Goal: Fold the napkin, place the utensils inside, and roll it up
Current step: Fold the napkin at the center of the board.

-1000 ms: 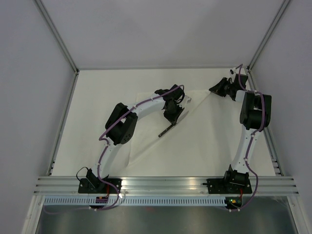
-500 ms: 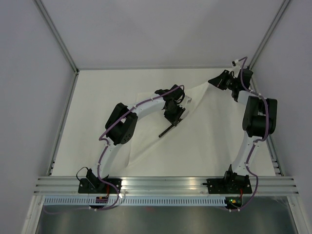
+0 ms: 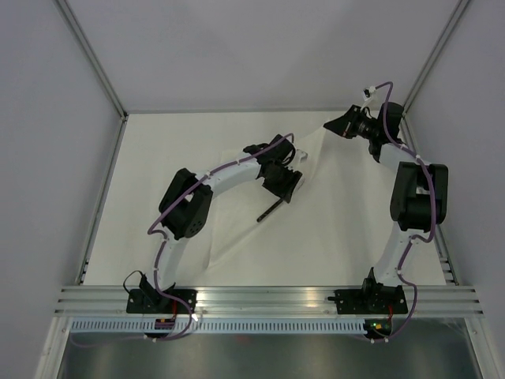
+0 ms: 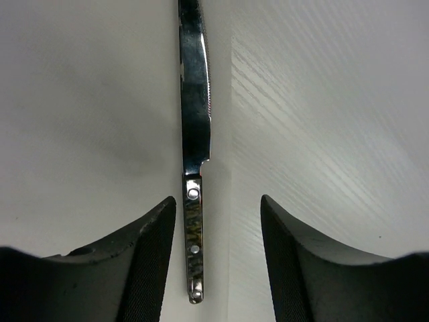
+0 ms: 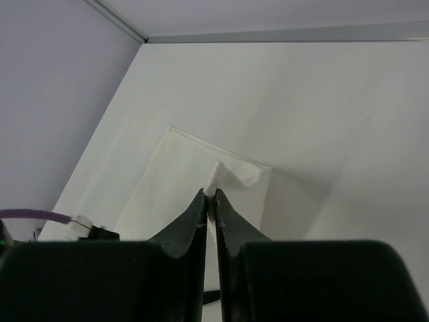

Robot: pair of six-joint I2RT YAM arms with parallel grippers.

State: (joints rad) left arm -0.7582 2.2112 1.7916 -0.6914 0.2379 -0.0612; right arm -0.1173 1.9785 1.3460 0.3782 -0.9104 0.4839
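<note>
Right arm pulls a napkin corner higher as the left waits over the knife.

Top view: the right gripper (image 3: 338, 126), further up and slightly left in the picture than a second ago, raises the napkin (image 3: 316, 162). The left gripper (image 3: 286, 183) stays mid-frame.
Left wrist view: the jaws are apart, straddling the knife (image 4: 194, 154) at centre.
Right wrist view: the fingers (image 5: 198, 213) are pinched on the napkin's corner, so folding seems under way.

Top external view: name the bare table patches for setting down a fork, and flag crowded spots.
Free: the left strip between side rail and left arm; the far strip along the back wall. Crowded: mid-table, where open left jaws straddle the knife at the napkin's edge; far right, where right jaws pinch its corner.
</note>
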